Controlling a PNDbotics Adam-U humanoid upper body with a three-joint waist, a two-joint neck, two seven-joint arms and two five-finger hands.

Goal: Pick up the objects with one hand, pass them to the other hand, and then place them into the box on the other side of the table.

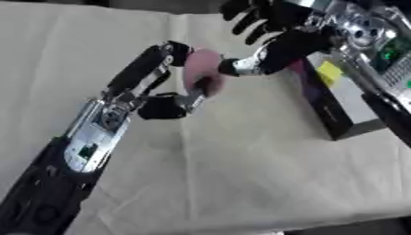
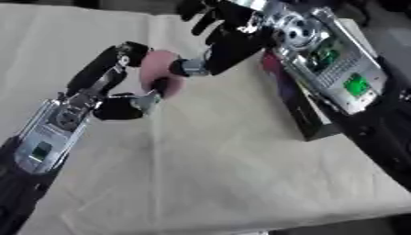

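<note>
A pink, rounded object [image 1: 201, 68] is held above the table's middle between my two hands. My left hand [image 1: 143, 73] reaches in from the lower left, its fingers curled over the object's top and its thumb [image 1: 202, 88] pressed against the lower edge. From the upper right comes my right hand [image 1: 287, 46]. Its thumb tip [image 1: 230, 67] touches the object's right side, while its other fingers [image 1: 245, 18] are spread straight and away from the object. A black box [image 1: 325, 108] with a pale inside stands at the table's right.
A beige cloth [image 1: 241, 174] covers the table, with open cloth in front of and left of the hands. A yellow thing [image 1: 329, 73] lies inside the box. My right forearm [image 2: 337, 69] hangs over the box and hides much of it.
</note>
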